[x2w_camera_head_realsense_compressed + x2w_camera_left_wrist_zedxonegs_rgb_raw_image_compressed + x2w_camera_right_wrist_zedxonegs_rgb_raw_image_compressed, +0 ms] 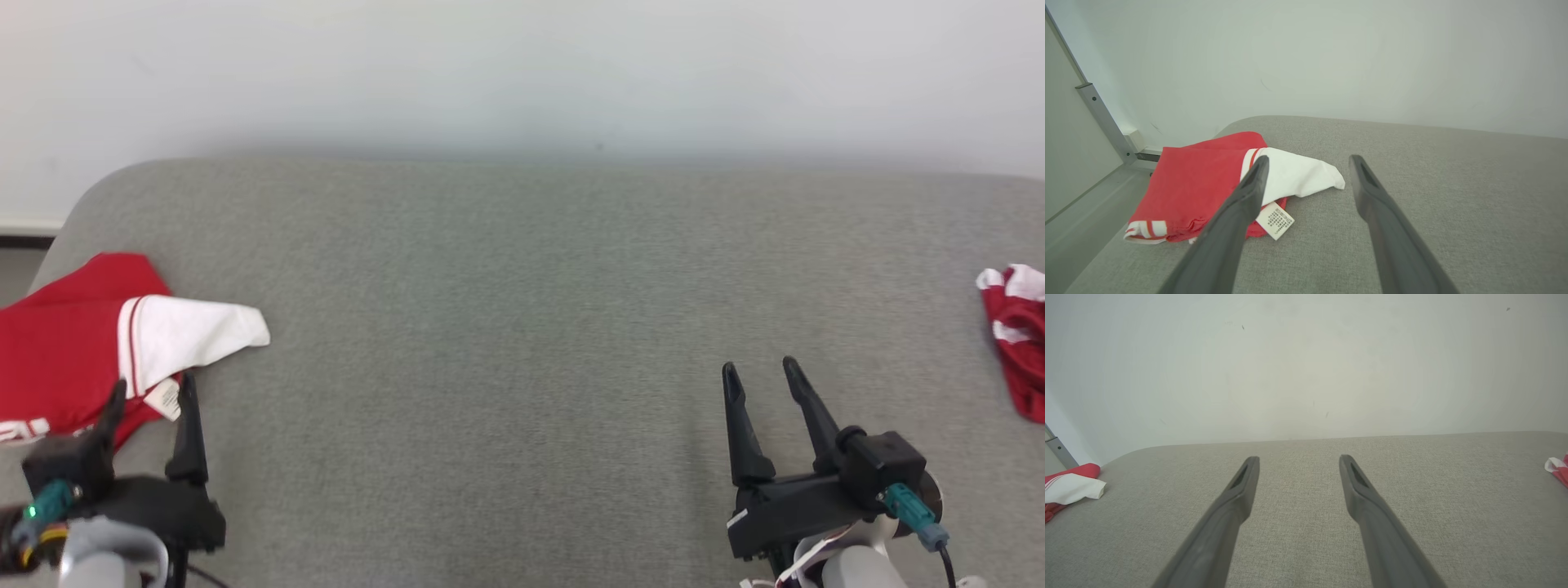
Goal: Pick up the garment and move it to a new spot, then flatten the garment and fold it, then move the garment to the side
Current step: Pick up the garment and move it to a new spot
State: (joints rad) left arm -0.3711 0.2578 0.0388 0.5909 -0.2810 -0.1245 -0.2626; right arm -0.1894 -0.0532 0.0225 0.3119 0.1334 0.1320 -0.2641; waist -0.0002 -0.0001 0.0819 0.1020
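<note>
Your folded red-and-white cloth garment [65, 351] lies crosswise at left, white sleeve [196, 335] pointing right | left gripper [154, 382], right gripper [758, 365]: fingers spread, empty.

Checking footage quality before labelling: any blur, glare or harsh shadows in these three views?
Head view: flat, even light, no glare, far edge of the grey cushion soft. Left wrist view: the folded garment sharp, print on its label visible. Right wrist view: evenly lit, no harsh shadows.

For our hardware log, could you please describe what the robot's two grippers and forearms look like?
The left gripper and right gripper each have two long, tapered dark fingers on a black body, with a teal connector. The forearms are pale grey. A green light glows on the left one.
</note>
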